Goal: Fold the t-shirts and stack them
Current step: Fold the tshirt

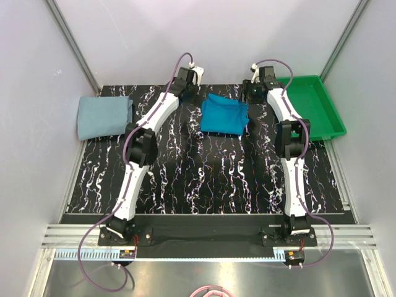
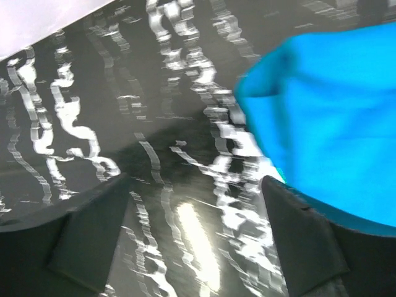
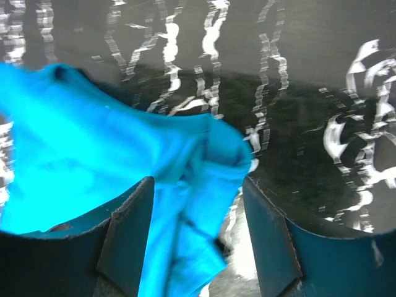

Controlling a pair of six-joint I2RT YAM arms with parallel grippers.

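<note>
The bright teal t-shirt [image 1: 224, 115] lies folded at the back middle of the black marbled table [image 1: 204, 179]. The pale grey-blue t-shirt [image 1: 104, 117] lies folded at the back left. My left gripper [image 1: 192, 86] hovers just off the teal shirt's left edge. In the left wrist view it [image 2: 195, 238] is open wide over bare table, with the teal cloth [image 2: 328, 117] beside its right finger. My right gripper [image 1: 252, 93] is at the shirt's right edge. It [image 3: 198, 241] is open, and a loose teal corner [image 3: 185, 185] lies between the parted fingers.
A green plastic tray [image 1: 312, 105] sits at the back right, close to the right arm. Grey walls and metal rails close in the table on both sides and at the back.
</note>
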